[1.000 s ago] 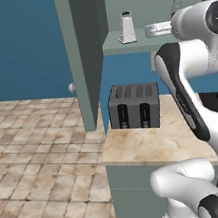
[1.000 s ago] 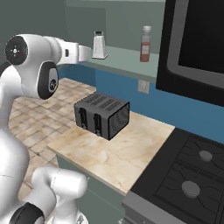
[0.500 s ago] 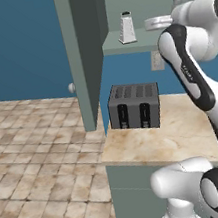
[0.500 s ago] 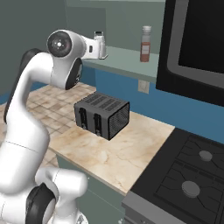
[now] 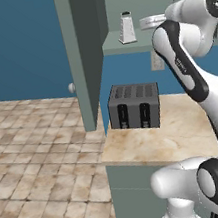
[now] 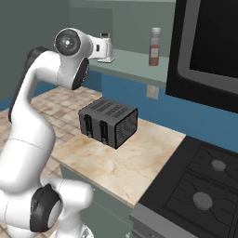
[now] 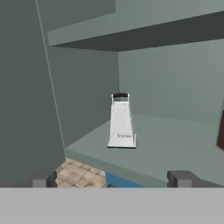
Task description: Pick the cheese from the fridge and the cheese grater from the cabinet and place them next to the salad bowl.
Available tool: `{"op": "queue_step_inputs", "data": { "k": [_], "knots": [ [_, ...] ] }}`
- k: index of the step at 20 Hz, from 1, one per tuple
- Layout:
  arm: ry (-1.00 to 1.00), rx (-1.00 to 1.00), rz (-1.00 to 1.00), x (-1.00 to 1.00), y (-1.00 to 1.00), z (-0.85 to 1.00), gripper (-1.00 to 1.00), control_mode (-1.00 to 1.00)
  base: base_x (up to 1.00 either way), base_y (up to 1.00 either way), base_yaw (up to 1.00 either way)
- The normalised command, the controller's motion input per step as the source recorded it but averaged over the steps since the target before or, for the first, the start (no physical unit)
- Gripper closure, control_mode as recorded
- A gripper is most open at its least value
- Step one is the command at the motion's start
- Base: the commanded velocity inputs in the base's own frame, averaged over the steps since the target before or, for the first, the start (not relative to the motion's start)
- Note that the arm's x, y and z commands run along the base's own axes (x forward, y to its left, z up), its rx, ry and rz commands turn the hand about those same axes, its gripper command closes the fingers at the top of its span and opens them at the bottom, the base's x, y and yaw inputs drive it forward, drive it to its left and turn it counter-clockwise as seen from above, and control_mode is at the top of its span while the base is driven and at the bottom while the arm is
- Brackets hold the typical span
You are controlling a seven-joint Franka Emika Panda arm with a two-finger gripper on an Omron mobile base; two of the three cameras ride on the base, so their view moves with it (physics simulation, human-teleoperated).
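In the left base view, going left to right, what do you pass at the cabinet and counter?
Cabinet door knob → open cabinet door → cheese grater on the cabinet shelf. The toaster sits below on the counter, spanning the door edge and the grater, so I leave it out.

Shelf bare around the cheese grater (image 7: 121,122) — open cabinet door (image 5: 83,54) flanks left

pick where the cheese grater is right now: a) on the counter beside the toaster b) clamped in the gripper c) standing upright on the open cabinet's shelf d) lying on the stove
c: the cheese grater stands upright on the shelf of the open cabinet, untouched, ahead of the open gripper, whose fingertips sit wide apart short of it.
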Motion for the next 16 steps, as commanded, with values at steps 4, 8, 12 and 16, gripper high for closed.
{"op": "queue_step_inputs", "data": {
  "k": [4, 8, 12, 16],
  "knots": [
    [-0.01, -0.07, -0.05, 0.17, 0.12, -0.14, -1.0, -1.0, 0.0, 0.0, 0.0],
    [0.07, -0.05, -0.07, 0.3, -0.01, -0.16, -1.0, -1.0, 0.0, 0.0, 0.0],
    [0.12, 0.0, -0.01, 0.49, -0.11, -0.03, -1.0, -1.0, 0.0, 0.0, 0.0],
    [0.03, 0.0, 0.0, 0.34, 0.0, 0.0, -1.0, -1.0, 0.0, 0.0, 0.0]
  ]
}}
